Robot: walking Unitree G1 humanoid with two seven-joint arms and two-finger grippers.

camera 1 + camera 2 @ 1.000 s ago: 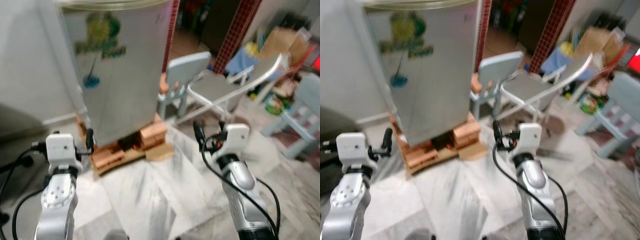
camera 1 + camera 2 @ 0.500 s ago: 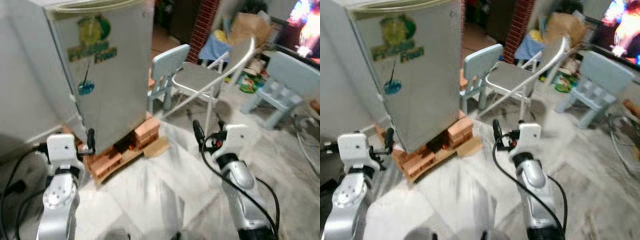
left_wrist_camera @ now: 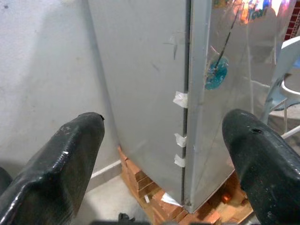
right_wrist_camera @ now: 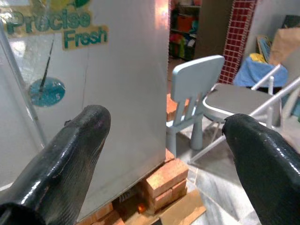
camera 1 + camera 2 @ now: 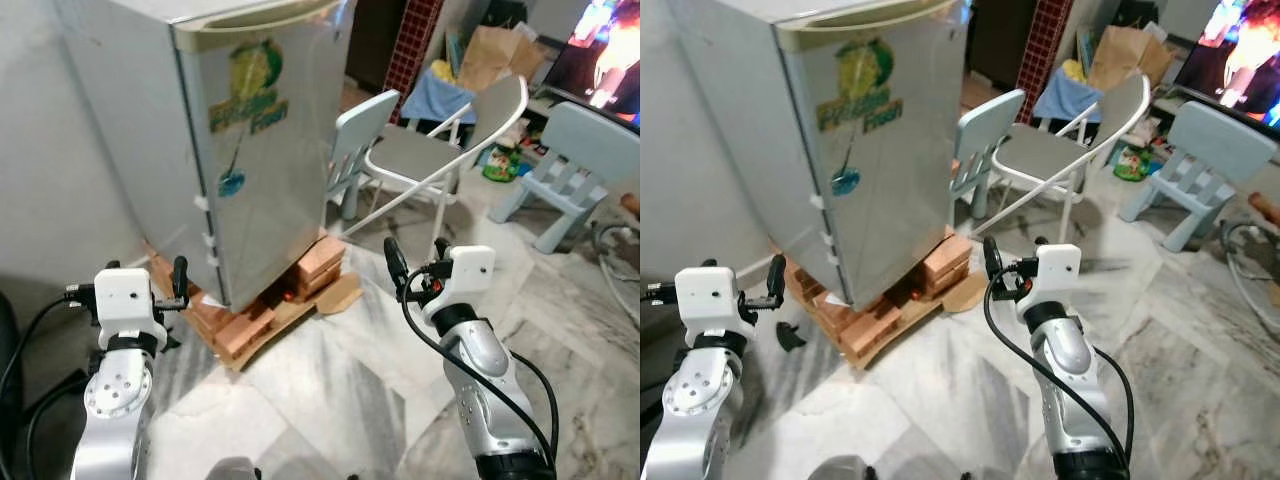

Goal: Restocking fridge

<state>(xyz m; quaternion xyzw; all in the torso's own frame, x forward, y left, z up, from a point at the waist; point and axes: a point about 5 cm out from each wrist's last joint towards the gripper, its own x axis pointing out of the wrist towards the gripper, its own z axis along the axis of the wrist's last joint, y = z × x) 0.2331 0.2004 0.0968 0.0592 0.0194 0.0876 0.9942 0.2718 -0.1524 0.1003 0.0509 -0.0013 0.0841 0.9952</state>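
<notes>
A small silver fridge with a green "Precise Fresh" sticker stands straight ahead, its door shut, raised on stacked bricks. Bits of white tape sit along the door's seam. My left gripper is held up at the lower left, short of the fridge's left corner, open and holding nothing. My right gripper is raised at the lower right, in front of the fridge's right side, also open and holding nothing. The wrist views look past the left gripper and the right gripper at the fridge front.
A light blue child's chair and a grey folding chair stand just right of the fridge. Another blue chair and a TV are at the far right. Flat cardboard lies by the bricks. Marble floor spreads ahead.
The view has swung, so the fridge now sits further right in the picture and is sharp. Both arms hold the same raised pose with fingers open.
</notes>
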